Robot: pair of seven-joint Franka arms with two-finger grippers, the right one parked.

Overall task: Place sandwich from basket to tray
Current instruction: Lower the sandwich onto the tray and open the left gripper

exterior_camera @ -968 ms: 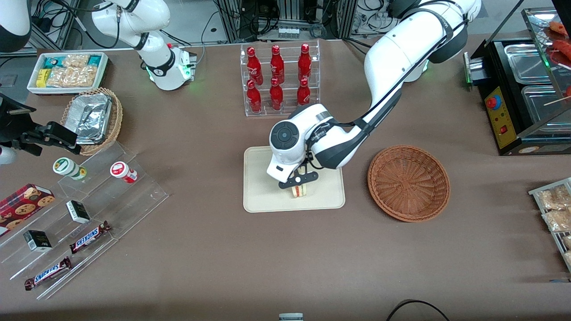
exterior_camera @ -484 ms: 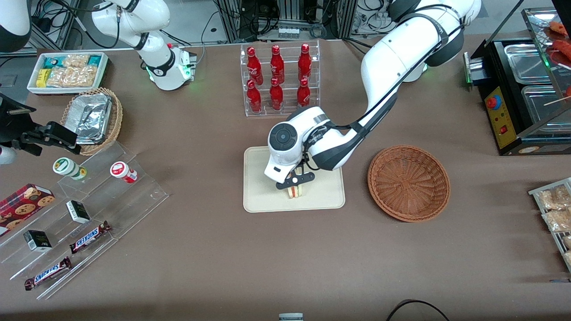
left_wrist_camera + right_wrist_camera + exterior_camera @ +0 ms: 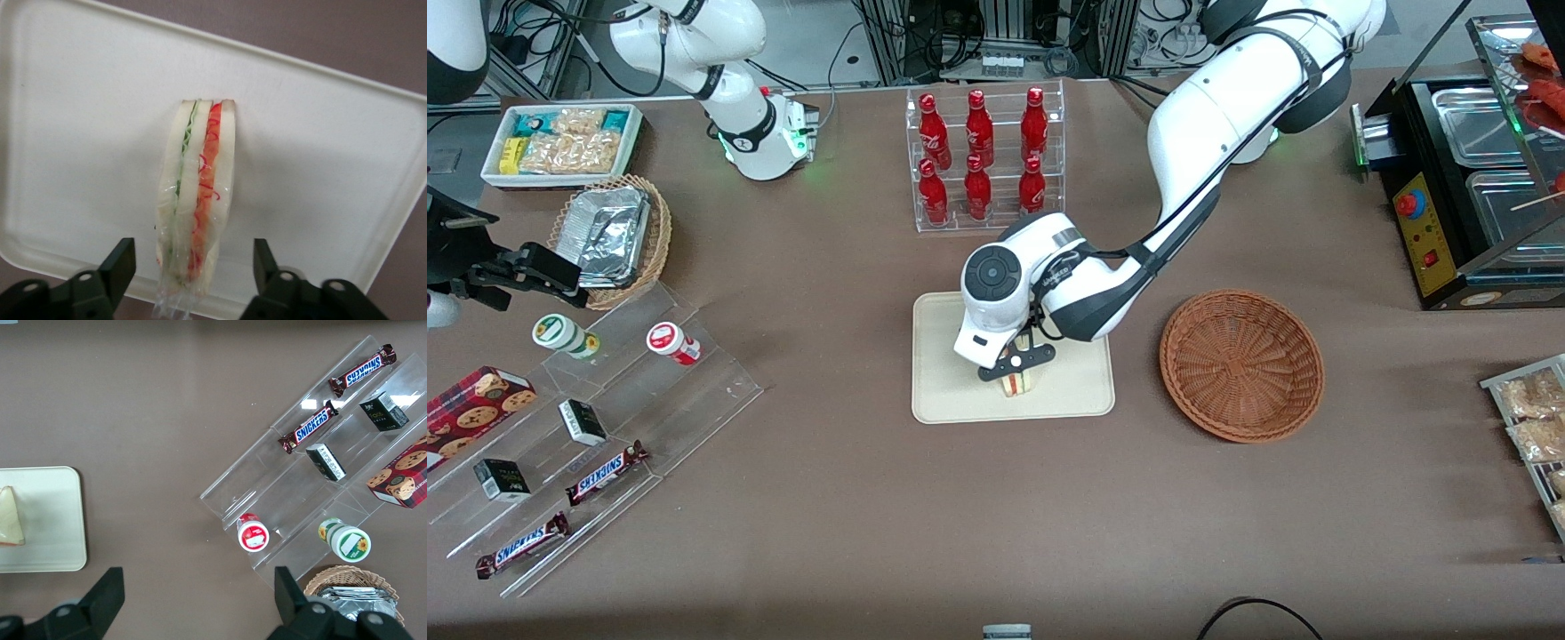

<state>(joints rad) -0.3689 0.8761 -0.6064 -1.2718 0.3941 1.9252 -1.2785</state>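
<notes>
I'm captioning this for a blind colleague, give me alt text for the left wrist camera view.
A wrapped sandwich stands on edge on the cream tray, red and green filling showing between pale bread. The open gripper straddles it, its black fingers apart from the wrap on both sides.

Cream tray (image 3: 80,100), pale sandwich (image 3: 193,200) w/ red & green stripes, red-brown woven basket (image 3: 1241,364), black gripper (image 3: 189,267).

Sandwich (image 3: 1016,383): one
Tray (image 3: 943,391): one
Basket (image 3: 1241,364): one
Gripper (image 3: 1014,360): one, above the tray
Red bottles (image 3: 978,142): six
Snickers bars (image 3: 605,472): two
Foil basket (image 3: 612,236): one
</notes>
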